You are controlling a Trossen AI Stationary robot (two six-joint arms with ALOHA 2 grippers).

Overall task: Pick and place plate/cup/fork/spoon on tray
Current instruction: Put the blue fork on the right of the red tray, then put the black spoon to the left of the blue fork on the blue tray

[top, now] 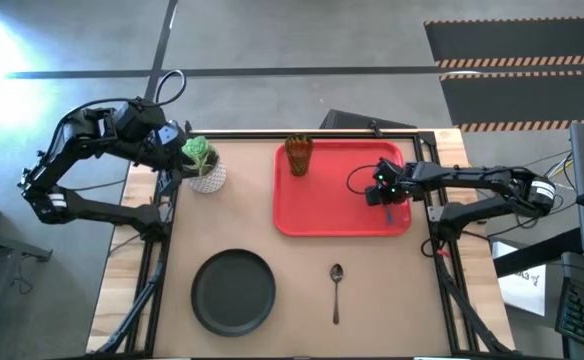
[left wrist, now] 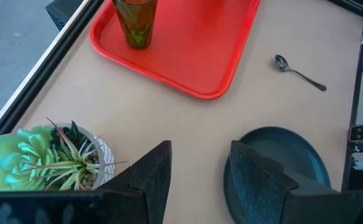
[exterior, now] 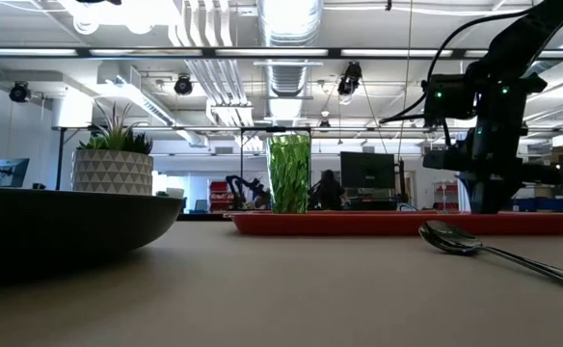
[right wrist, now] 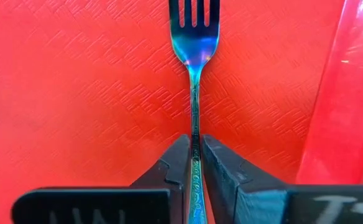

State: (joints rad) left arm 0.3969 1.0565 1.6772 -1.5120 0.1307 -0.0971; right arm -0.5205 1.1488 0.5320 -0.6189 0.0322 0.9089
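Right gripper (right wrist: 194,163) over the right end of the red tray (top: 327,222), its two fingers pressed together on the slim handle of the fork (right wrist: 194,59), tines pointing away from the wrist, directly above the tray floor. Whether the fork already rests on the tray cannot be told. The fork appears light, rigid and smooth, with a blue-tinted sheen; a narrow handle of this kind probably pivots or slips between flat pads, so the mid-handle hold shown seems the sound one, keeping the tines level for release.

Left gripper (left wrist: 197,171) waits at the table's far left corner, fingers apart, high above the potted plant (top: 201,163), a white patterned pot.

The cup (top: 298,154), a translucent olive-green tumbler, stands upright in the tray's far left corner; it looks light and easily tipped, best taken across its wall.

The spoon (top: 336,290) lies on the bare table nearer the front edge, apart from the tray; thin, stiff and flat-lying, it likely demands a pinch across the handle from directly above.

The plate (top: 233,291), dark with a raised rim, sits to the spoon's left; probably the heaviest item, graspable only at its rim.
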